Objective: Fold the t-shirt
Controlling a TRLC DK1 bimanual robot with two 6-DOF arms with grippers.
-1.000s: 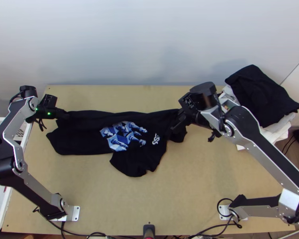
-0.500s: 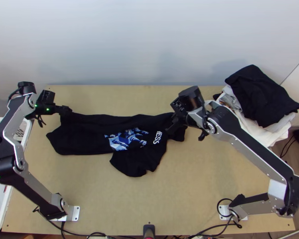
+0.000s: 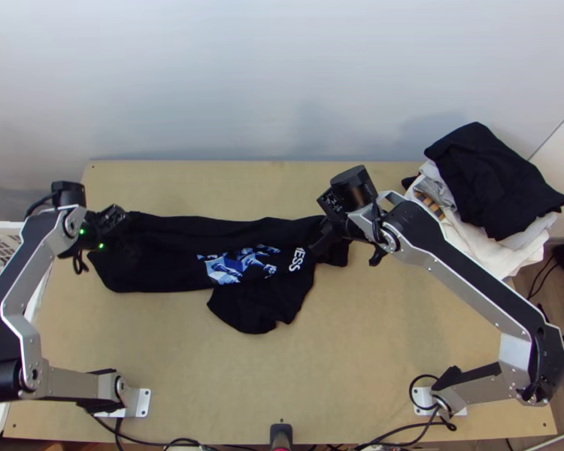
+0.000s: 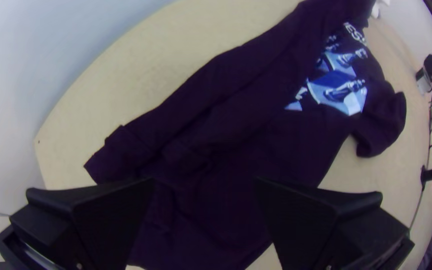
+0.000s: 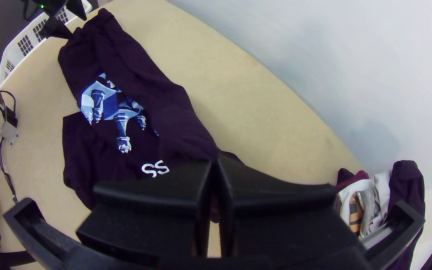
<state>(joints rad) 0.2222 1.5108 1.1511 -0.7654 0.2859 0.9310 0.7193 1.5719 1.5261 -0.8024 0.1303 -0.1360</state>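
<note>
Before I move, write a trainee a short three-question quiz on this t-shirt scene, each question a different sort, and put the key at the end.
1. True or false: the left fingers stand apart.

2. Choose one. The clothes stack is at the table's
a) near left corner
b) far right corner
c) middle

3. Fill in the blank: the right fingers are closed on the ____.

Key: 1. True. 2. b. 3. Shirt.
</note>
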